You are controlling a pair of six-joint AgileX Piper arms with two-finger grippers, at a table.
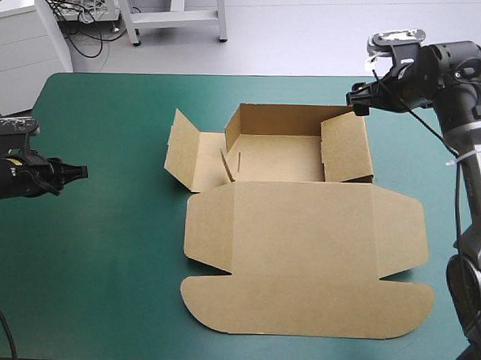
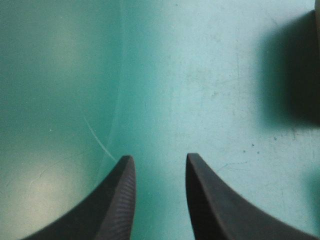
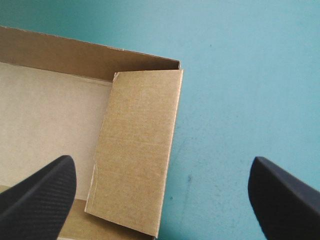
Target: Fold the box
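1. The brown box sits in the middle of the table, partly built into an open tray.
2. The box's far wall stands upright.
3. The right wall is raised and folded inward over the tray floor. It appears to lean rather than sit pressed home.
4. The left flap splays outward from the box's left side, half lifted and not tucked in.
5. The lid lies flat on the teal-green cover on the box's near side, with its rounded front edge farthest from the tray.
6. The right tool hovers above the box's far right corner. Its black fingers are spread wide and it holds nothing. In its own wrist view the right wall lies below the right tool, nearer one finger than the other.
7. The left tool is well to the left of the box, over bare cover. Its fingers stand a narrow gap apart and it holds nothing.
8. The step in hand looks like forming the side walls, with the right side nearly done and the left side not yet folded.
9. The next move likely calls for bringing the right tool down to the right wall. The right tool may need to steady or press down the right wall so the tray does not slide.
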